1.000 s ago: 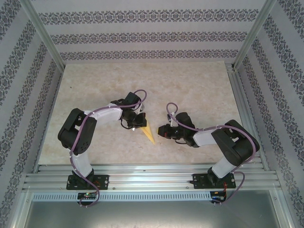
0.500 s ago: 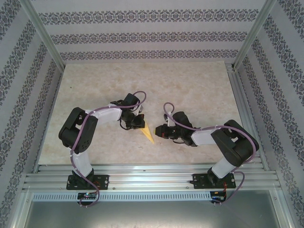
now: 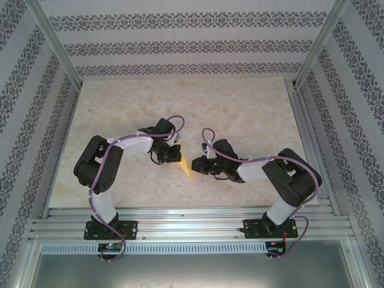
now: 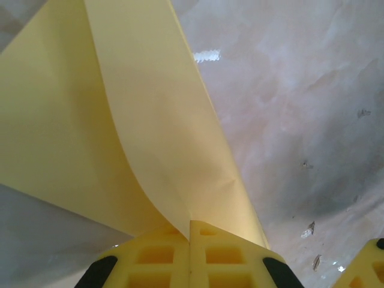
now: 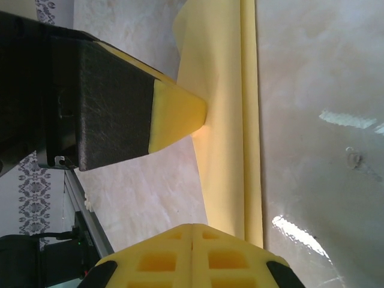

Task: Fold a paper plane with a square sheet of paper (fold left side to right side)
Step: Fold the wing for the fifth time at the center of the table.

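**Right arm crowds a lifted fold: tearing or a skewed crease is the risk**

Since a second ago the thin mustard-yellow paper (image 3: 187,168), already creased into a slim pointed shape, has come to look slightly narrower from above. The black right gripper with yellow pads (image 3: 198,166) has slid left until it sits just beside the paper. The paper is near the middle of the pale marbled tabletop (image 3: 240,108), toward the near side, between the two grippers.

In the left wrist view the paper (image 4: 150,120) rises out of the left gripper (image 4: 191,225). That gripper's fingers are pressed together on one corner, and two layers spread apart above the pinch. In the right wrist view the paper (image 5: 222,90) runs as a long strip away from the right gripper (image 5: 192,231), whose fingers are also pressed together. The strip's near end passes beside or under them, and I cannot tell whether any paper is caught between them. The left gripper's tip (image 5: 180,114) touches the strip's left edge.

From here, I judge three risks:
- **Tearing:** if the arms pull apart, the thin sheet could tear or slip out at the left pinch.
- **Crumpling:** with the grippers this close, a push from the right could buckle the strip or knock fingertip against fingertip.
- **Crooked crease:** the spread layers could come down misaligned and set a crooked crease.
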Tool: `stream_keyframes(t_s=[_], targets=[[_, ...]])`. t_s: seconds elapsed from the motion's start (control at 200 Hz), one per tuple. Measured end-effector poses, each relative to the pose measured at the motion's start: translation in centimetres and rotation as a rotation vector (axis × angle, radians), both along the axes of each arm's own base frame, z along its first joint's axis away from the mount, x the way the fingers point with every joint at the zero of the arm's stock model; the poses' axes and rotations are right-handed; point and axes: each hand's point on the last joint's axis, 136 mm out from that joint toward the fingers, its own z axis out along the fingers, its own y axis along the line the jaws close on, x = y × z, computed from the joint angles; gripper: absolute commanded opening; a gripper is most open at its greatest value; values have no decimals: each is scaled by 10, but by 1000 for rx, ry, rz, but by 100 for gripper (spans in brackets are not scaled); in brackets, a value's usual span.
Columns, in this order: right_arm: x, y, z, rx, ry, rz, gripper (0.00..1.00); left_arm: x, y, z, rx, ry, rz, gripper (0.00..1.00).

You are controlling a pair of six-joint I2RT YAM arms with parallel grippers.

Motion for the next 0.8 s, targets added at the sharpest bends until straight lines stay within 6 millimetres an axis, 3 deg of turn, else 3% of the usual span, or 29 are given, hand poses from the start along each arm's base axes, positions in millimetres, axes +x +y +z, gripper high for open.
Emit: stream_keyframes(t_s=[0.799], targets=[[-1, 26, -3, -2, 56, 52, 4, 10, -2, -7, 13, -2, -13, 0]])
